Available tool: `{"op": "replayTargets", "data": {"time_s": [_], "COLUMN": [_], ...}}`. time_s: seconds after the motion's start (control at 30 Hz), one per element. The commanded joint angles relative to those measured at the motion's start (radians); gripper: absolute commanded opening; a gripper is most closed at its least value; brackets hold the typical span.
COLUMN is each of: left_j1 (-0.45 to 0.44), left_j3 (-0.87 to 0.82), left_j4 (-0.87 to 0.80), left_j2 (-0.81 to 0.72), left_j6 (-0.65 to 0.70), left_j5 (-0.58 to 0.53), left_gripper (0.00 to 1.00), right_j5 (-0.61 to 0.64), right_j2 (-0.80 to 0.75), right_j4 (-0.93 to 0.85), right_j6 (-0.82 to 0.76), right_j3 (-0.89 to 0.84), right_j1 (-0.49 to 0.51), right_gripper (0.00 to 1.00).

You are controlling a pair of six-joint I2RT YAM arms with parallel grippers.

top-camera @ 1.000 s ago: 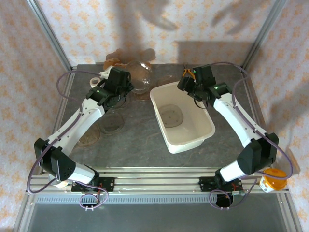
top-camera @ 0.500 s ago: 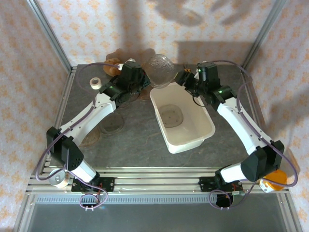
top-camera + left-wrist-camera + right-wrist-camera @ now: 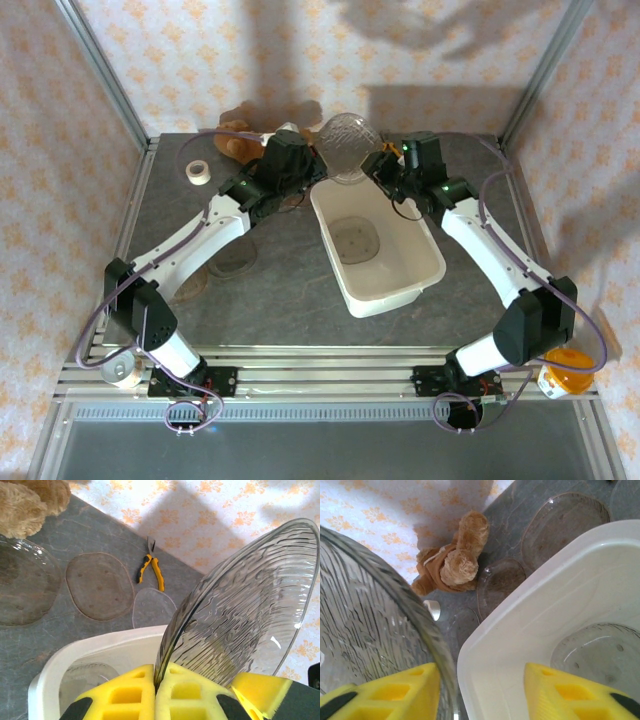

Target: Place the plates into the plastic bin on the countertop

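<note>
Ribbed plate (image 3: 240, 615) aloft over bin (image 3: 395, 297) far rim, pinched edge-on in left gripper (image 3: 156, 675). Second plate (image 3: 353, 240) lies in bin. Several plates (image 3: 97, 585) left on countertop (image 3: 290, 290). Right gripper (image 3: 480, 680) jaws apart, straddling held rim; contact unclear.

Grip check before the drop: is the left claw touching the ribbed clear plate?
Touching. Left wrist view: the plate has its rim pinched in the seam between the left claw's yellow pads.
</note>
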Motion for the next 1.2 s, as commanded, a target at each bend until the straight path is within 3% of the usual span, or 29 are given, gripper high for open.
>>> {"op": "replayTargets", "data": {"time_s": [0.0,0.2,0.4,1.0,1.07,1.17], "left_j1": [-0.023,-0.042,-0.052,-0.061,-0.061,-0.061], "left_j3": [0.056,0.080,0.079,0.079,0.072,0.060], "left_j4": [0.009,-0.030,-0.034,-0.054,-0.054,-0.057], "left_j2": [0.019,0.031,0.030,0.034,0.026,0.011], "left_j6": [-0.001,0.013,0.018,0.014,0.015,0.023], "left_j5": [-0.041,-0.075,-0.092,-0.096,-0.103,-0.127], "left_gripper": [0.00,0.00,0.00,0.00,0.06,0.24], "right_j5": [0.036,0.060,0.069,0.071,0.082,0.092], "right_j2": [-0.004,-0.013,-0.026,-0.033,-0.038,-0.050], "right_j4": [0.051,0.056,0.056,0.031,0.018,0.008], "right_j6": [0.027,0.040,0.048,0.041,0.038,0.038], "right_j3": [-0.019,-0.036,-0.055,-0.066,-0.067,-0.073], "right_j1": [0.004,0.003,0.004,0.004,0.003,0.003], "right_gripper": [0.43,0.28,0.20,0.06,0.05,0.04]}}
